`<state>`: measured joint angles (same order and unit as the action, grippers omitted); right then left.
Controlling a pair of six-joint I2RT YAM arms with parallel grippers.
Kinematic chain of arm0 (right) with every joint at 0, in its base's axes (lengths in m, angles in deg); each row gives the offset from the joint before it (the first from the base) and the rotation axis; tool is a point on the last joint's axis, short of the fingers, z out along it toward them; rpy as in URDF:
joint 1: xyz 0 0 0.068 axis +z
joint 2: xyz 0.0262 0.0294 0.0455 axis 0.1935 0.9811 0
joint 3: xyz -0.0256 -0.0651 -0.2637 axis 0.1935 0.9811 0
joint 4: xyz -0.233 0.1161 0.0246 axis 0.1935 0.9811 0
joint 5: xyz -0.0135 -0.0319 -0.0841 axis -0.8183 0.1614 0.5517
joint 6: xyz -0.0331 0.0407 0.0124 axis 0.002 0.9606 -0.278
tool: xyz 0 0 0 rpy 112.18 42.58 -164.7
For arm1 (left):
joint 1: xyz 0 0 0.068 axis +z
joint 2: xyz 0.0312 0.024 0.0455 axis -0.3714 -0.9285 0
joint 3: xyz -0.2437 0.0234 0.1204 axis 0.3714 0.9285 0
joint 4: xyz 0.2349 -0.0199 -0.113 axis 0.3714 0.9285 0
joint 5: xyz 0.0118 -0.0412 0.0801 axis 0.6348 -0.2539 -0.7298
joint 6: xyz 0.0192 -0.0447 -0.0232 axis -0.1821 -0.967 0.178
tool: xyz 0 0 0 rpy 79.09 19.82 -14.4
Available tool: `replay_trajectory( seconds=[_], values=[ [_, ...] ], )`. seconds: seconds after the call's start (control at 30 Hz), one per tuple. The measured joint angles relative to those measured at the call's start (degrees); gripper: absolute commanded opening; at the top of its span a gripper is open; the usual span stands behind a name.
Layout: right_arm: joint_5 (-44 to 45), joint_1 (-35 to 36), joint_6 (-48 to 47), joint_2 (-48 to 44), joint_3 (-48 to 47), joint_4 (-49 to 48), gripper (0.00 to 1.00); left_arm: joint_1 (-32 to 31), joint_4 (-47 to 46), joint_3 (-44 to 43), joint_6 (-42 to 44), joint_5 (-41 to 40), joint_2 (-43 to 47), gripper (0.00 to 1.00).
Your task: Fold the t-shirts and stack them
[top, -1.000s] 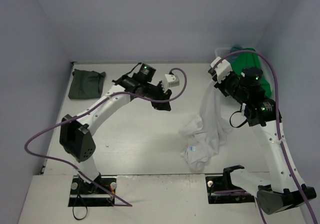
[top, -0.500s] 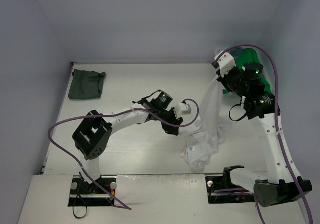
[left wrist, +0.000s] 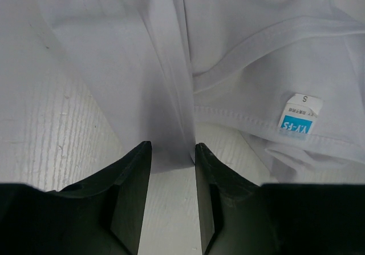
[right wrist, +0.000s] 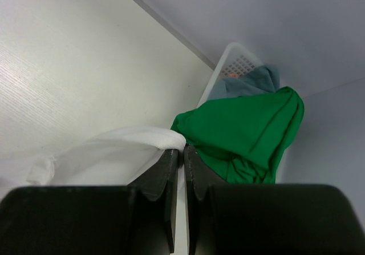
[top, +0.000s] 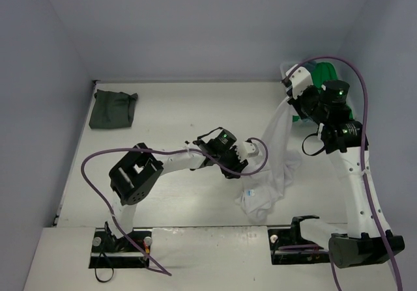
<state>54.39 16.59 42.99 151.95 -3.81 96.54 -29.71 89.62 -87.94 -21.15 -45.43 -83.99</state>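
Observation:
My right gripper [top: 288,103] [right wrist: 183,149] is shut on a bunched edge of the white t-shirt [top: 273,154] [right wrist: 108,149] and holds it up, so the cloth hangs down to a crumpled heap on the table. At that shirt's left edge, low over the table, is my left gripper [top: 240,168] [left wrist: 173,149]. It is open, and a folded strip of the white t-shirt [left wrist: 142,67] reaches in between its fingertips. The shirt's blue size label [left wrist: 297,121] lies to the right. A dark grey-green t-shirt [top: 113,109] lies folded at the far left.
A white lattice basket [right wrist: 236,58] [top: 290,66] stands in the far right corner. A bright green t-shirt [right wrist: 245,129] [top: 320,77] is draped over it, with a dull teal-blue one [right wrist: 251,79] behind. Walls close the table on three sides.
My left arm swung from the back middle down and right to the white shirt's left edge, its jaws widening. My right gripper drew the shirt slightly back and right.

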Motion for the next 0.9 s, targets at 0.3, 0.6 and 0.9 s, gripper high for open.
replay_trajectory(
  seconds=[0.3,0.6,0.9],
  values=[
    [-3.26,-2.91,0.17,-0.02,0.0,-0.02,0.0,-0.52,-0.17,-0.02,-0.17,-1.11,-1.36,0.3],
    [-5.16,-3.91,0.46,-0.17,0.13,-0.07,0.0,-0.68,0.02,-1.57,-0.37,-0.68,-2.49,0.14],
    [-6.49,-4.0,0.7,-0.46,0.61,-0.2,0.0,-0.68,2.27,-2.84,0.46,-1.55,-3.58,0.0]
  ],
)
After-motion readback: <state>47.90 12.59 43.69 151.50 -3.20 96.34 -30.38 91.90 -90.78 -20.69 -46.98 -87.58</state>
